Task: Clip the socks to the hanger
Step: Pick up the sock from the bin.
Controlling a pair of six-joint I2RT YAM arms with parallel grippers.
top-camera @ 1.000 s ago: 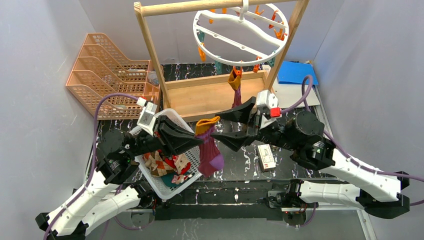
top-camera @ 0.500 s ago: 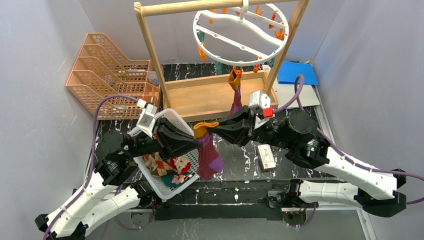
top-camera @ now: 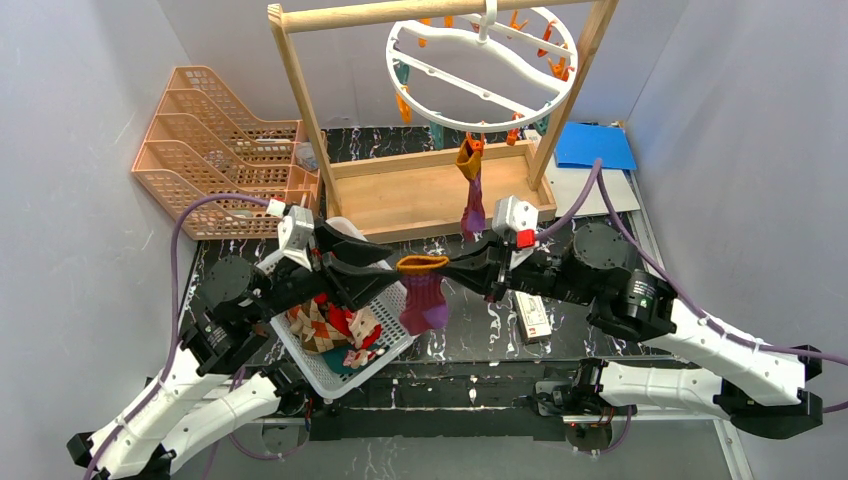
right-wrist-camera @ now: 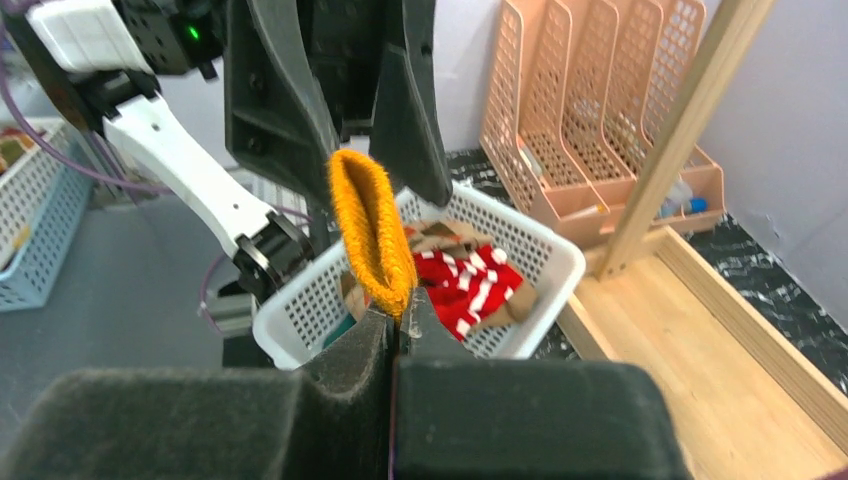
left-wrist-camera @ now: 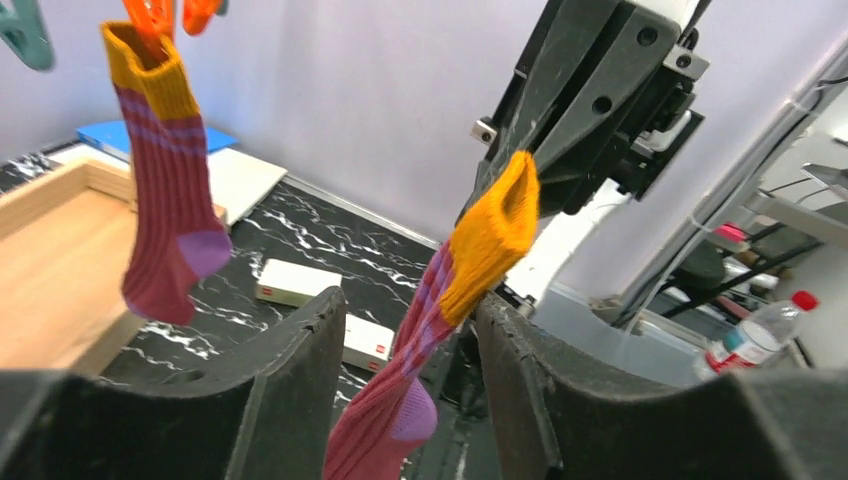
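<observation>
Right gripper [top-camera: 452, 268] fingers pinch maroon sock [top-camera: 424, 300] by orange cuff, presumably to present it to hanger [top-camera: 440, 120]; left gripper [top-camera: 385, 270] fingers parted.

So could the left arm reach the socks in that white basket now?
Probably yes: the left gripper is open high above the basket, and nothing covers the socks lying in it.

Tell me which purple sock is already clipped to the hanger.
The farther sock, dangling from an orange clip over the wooden tray; the nearer sock hangs from the right gripper.
</observation>
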